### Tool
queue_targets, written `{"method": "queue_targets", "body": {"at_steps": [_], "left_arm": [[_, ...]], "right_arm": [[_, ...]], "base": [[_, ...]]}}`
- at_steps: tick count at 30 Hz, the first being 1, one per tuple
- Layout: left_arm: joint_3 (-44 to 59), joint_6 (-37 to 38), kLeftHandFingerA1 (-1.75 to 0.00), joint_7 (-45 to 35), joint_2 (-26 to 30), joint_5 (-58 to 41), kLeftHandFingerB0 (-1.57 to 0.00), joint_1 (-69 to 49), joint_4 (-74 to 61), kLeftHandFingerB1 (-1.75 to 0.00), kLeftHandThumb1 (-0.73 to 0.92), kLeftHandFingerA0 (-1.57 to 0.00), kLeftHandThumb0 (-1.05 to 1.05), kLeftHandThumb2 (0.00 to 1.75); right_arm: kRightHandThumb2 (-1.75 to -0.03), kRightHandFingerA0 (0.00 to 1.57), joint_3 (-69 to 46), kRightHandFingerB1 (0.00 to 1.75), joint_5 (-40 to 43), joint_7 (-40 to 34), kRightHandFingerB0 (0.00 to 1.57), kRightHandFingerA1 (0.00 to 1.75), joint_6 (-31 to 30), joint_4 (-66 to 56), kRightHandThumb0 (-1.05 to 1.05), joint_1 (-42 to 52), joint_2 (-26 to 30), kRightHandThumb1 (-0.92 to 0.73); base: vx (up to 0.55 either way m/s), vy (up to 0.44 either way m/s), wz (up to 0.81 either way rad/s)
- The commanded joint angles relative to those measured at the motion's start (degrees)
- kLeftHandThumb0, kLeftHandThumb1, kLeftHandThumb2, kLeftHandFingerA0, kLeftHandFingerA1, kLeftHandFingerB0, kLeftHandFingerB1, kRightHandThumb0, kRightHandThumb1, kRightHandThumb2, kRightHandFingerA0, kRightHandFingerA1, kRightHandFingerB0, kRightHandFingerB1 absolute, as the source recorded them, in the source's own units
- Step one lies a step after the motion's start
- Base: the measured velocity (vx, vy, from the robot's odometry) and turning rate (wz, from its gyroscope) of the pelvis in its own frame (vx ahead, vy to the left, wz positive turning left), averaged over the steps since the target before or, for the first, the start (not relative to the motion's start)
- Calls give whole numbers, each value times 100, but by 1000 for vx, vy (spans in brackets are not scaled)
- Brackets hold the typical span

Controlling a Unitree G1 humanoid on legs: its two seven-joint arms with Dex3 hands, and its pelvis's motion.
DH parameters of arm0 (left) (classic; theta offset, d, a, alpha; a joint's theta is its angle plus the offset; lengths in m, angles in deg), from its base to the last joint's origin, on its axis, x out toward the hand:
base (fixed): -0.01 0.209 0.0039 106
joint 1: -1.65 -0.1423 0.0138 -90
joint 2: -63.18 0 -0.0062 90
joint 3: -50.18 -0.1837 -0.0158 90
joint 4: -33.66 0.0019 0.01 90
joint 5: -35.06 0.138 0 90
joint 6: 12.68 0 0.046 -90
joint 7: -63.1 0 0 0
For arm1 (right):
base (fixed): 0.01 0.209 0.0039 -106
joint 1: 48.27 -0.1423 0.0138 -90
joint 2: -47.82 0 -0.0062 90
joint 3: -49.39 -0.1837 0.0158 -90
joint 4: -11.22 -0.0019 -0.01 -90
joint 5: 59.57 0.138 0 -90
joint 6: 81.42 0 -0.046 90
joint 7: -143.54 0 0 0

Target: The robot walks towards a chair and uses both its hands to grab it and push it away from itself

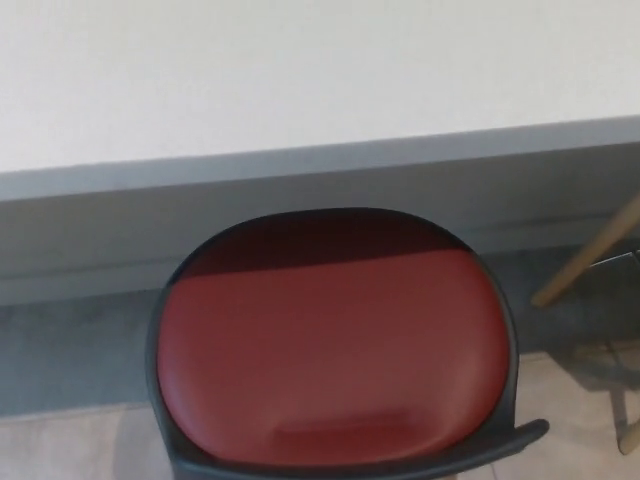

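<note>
A chair with a red padded seat point(335, 350) and a dark grey shell fills the lower middle of the head view. Its grey backrest rim point(500, 445) runs along the bottom edge, closest to me. The seat's far edge is tucked in shadow under a white table top point(300, 70) with a grey front edge point(300, 165). Neither of my hands nor any part of my arms shows in the picture. The chair's legs are hidden below the frame.
A slanted wooden leg point(590, 265) of another chair stands at the right, with a second wooden leg point(630, 435) at the lower right corner. Grey carpet point(70, 350) lies under the table and light flooring point(60, 450) nearer me.
</note>
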Motion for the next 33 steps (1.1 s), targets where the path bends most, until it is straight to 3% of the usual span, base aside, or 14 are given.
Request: {"method": "queue_targets", "body": {"at_steps": [1,11,12,14,15,18,19,26,27,28,29,30,32,33], "left_arm": [[-5,89,-52,23,45,-42,-34,-82,53,-38,54,-45,-49,56],[-235,385,-49,41,84,101,-35,-86,-5,-37,52,-47,-51,56],[-408,658,-55,44,152,280,-27,-143,-340,-43,41,-29,-69,79],[-686,1115,-55,17,257,550,-25,-280,-1067,-43,41,-25,-65,77],[-721,1119,-55,-21,272,522,-22,-347,-1440,-42,40,-24,-64,77],[-775,1011,-55,-6,282,479,-22,-449,-1743,-42,40,-24,-64,77],[-1071,763,-51,-298,396,691,-15,-948,-3794,-34,49,-13,-72,56],[-1263,627,-52,-443,462,754,-12,-1183,-4688,-35,50,-9,-79,56],[-1396,754,-55,-511,420,780,0,-1132,-5182,-51,15,-3,-39,83],[-1417,738,-55,-514,420,779,0,-1141,-5273,-51,15,-3,-39,83],[-1433,694,-56,-491,427,787,-2,-1141,-5289,-45,38,-3,-65,84],[-1445,682,-55,-461,416,791,0,-1121,-5257,-51,14,-3,-39,83],[-1462,618,-55,-440,423,784,0,-1144,-5321,-51,14,-3,-39,83],[-1463,677,-56,-446,467,789,-3,-1128,-5284,-44,34,-2,-63,83]], "right_arm": [[-84,1,-1,19,17,-11,0,25,66,21,-75,44,58,-46],[-86,0,113,19,-36,27,0,26,249,-65,-77,75,68,-47],[-83,0,136,28,-2,209,0,29,437,-171,-63,51,77,-43],[-75,1,192,18,33,532,0,28,766,-432,-63,25,105,-57],[-80,0,223,21,34,581,0,16,856,-564,-75,-6,97,-43],[-80,0,234,21,49,609,0,16,876,-643,-75,-1,93,-43],[-83,0,460,8,-129,620,0,6,1300,-1244,-93,-3,78,-51],[-81,0,619,0,-180,609,0,3,1365,-1613,-98,50,90,-53],[-78,0,749,6,-208,759,0,7,1365,-1831,-95,-124,-10,-50],[-78,0,769,6,-206,776,0,7,1357,-1870,-95,-137,-19,-50],[-79,0,806,5,-222,770,0,6,1318,-1908,-97,-147,-14,-52],[-78,0,859,2,-259,759,0,2,1285,-1957,-101,-172,6,-54],[-78,0,903,2,-248,751,0,2,1255,-2011,-101,-165,26,-54],[-81,0,1003,4,-335,704,0,6,1297,-2056,-100,-215,34,-55]], "base": [[0,0,0],[0,0,0],[0,0,0],[0,0,0],[0,0,0],[0,0,0],[0,0,0],[0,0,0],[0,0,0],[0,0,0],[0,0,0],[0,0,0],[0,0,0],[0,0,0]]}}
